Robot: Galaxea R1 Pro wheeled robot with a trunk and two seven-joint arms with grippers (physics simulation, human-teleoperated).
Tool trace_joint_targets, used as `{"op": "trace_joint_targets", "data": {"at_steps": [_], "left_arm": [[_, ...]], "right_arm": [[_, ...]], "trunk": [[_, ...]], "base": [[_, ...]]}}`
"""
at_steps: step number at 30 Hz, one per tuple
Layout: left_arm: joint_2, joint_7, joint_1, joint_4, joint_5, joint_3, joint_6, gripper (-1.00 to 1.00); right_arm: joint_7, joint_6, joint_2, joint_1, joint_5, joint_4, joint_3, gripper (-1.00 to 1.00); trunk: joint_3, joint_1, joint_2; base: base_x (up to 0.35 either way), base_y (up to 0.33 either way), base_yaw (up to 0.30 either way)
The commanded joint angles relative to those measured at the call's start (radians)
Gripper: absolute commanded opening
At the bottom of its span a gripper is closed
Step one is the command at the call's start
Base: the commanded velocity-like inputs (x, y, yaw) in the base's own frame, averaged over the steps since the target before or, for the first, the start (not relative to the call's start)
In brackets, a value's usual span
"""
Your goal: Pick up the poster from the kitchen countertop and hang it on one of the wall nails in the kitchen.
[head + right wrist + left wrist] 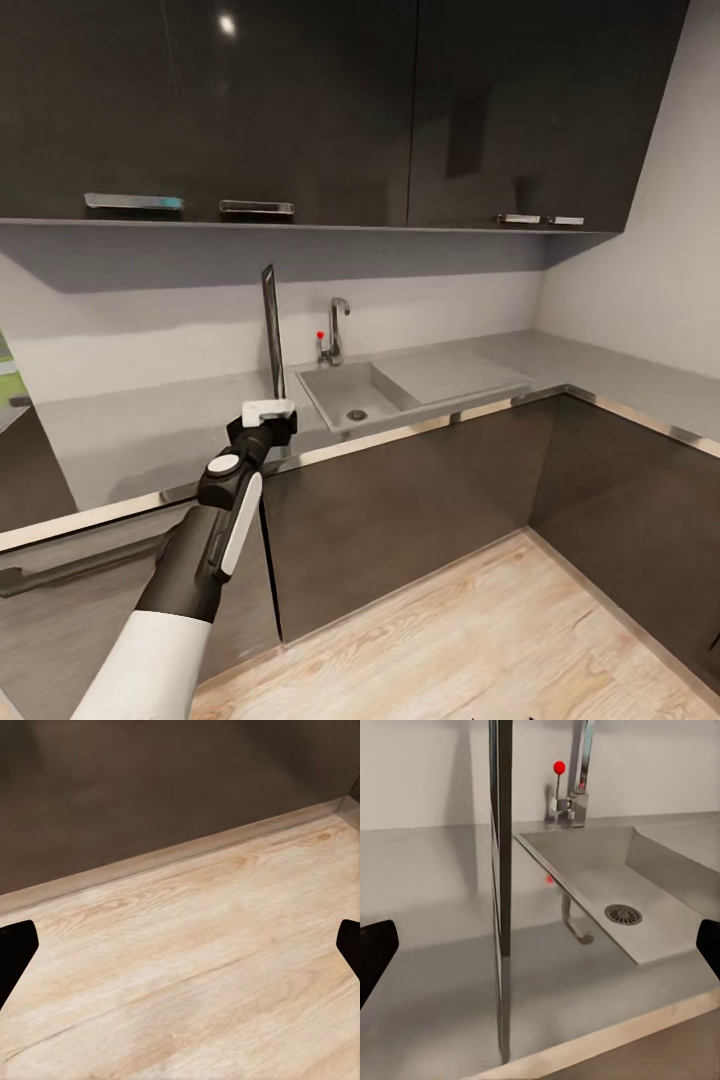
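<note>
We judge the task barely begun: our left gripper (268,412) reaches the countertop's (150,440) metal front edge with its fingers (375,952) spread wide and empty, aligned on the one poster (272,330), which stands edge-on and upright just left of the single sink (360,395). Our right gripper's fingers (15,952) hang wide open over the wood floor (195,967). Beyond stand one tap (337,328) and four cupboard handles, but we see no wall nail, so grasping, carrying and hanging all remain.

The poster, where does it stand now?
In the head view the poster stands upright, edge-on, on the kitchen countertop, just left of the sink.
</note>
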Motion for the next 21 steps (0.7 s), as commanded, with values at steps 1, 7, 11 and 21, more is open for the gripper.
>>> {"op": "trace_joint_targets", "data": {"at_steps": [1,7,11,21], "left_arm": [[0.0,0.005,-0.001,0.001,0.0,-0.002,0.003,1.0],[0.0,0.005,-0.001,0.007,0.0,-0.002,-0.006,1.0],[0.0,0.005,-0.001,0.008,0.0,-0.002,-0.007,1.0],[0.0,0.005,-0.001,0.046,0.001,-0.002,-0.047,1.0]], "right_arm": [[0.0,-0.001,0.0,0.0,0.001,-0.001,0.001,1.0],[0.0,-0.001,0.0,0.0,0.001,0.0,0.001,1.0],[0.0,-0.001,0.0,0.0,0.001,0.001,0.001,1.0],[0.0,-0.001,0.0,0.001,0.001,0.001,0.001,1.0]], "trunk": [[-0.001,0.0,-0.001],[-0.001,0.0,-0.001],[-0.001,0.0,-0.001],[-0.001,0.0,-0.001]], "base": [[0.081,0.0,0.0],[0.032,0.0,0.0],[0.121,0.0,0.0],[0.095,0.0,0.0]]}}
